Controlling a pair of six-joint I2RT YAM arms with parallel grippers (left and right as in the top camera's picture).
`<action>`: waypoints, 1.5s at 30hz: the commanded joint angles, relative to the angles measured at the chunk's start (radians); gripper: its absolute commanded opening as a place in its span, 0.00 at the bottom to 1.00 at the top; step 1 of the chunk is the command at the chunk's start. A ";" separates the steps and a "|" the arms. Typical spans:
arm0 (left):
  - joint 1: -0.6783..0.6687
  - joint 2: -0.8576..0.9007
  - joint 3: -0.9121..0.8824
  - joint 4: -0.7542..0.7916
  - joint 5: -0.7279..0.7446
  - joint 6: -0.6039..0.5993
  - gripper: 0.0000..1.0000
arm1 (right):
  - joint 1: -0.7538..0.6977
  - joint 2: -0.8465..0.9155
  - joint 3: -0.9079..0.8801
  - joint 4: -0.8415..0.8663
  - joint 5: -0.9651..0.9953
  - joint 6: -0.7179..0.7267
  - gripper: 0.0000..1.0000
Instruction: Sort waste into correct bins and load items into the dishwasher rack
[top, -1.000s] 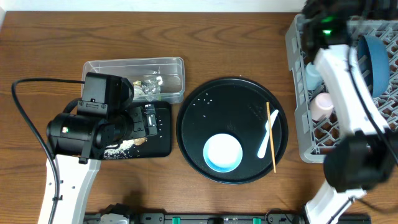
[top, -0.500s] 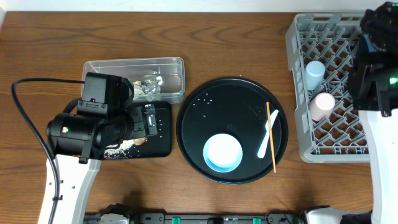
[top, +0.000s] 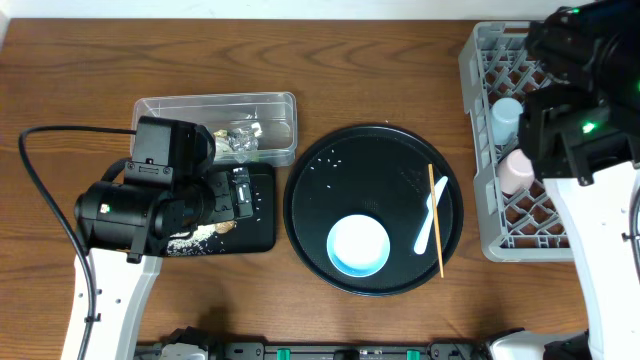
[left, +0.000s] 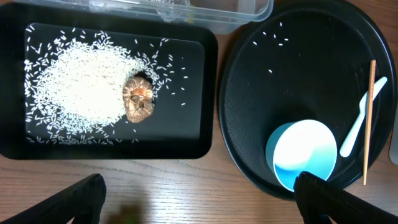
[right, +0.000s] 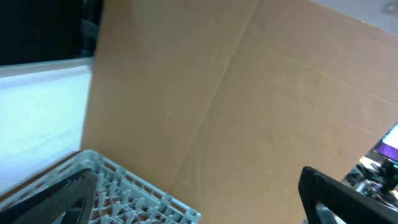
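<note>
The light blue bowl (top: 358, 245), white spoon (top: 430, 225) and wooden chopstick (top: 437, 220) lie on the round black tray (top: 375, 150). A light blue cup (top: 505, 120) and a pinkish-white cup (top: 517, 170) sit in the grey rack (top: 478, 70). The dark blue plate is hidden. Rice (left: 81, 81) and a brown lump (left: 138, 102) lie in the black rectangular tray (left: 205, 124). Wrappers (top: 240, 140) sit in the clear tub (top: 215, 105). My left gripper (left: 199, 208) is open and empty above that tray's near edge. My right gripper (right: 193, 205) is open and empty above the rack (right: 124, 193).
A few loose rice grains (top: 330, 160) lie on the round tray's far left part. The left arm's cable (top: 40, 190) loops over the table at far left. The right arm (top: 580, 110) covers the rack's middle and right side.
The right arm has swung from the rack's back to its right edge, then left over its middle. The dark blue plate seen in the rack earlier is now covered. The left arm has not moved.
</note>
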 joint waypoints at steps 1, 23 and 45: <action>-0.002 0.000 0.005 -0.003 -0.013 0.002 0.98 | 0.051 -0.003 0.013 -0.001 -0.007 0.012 0.99; -0.002 0.000 0.005 -0.003 -0.013 0.002 0.98 | 0.089 -0.113 0.251 -1.128 -0.292 0.999 0.99; -0.002 0.000 0.005 -0.003 -0.013 0.002 0.98 | -0.512 0.175 0.280 -2.049 -1.188 1.477 0.82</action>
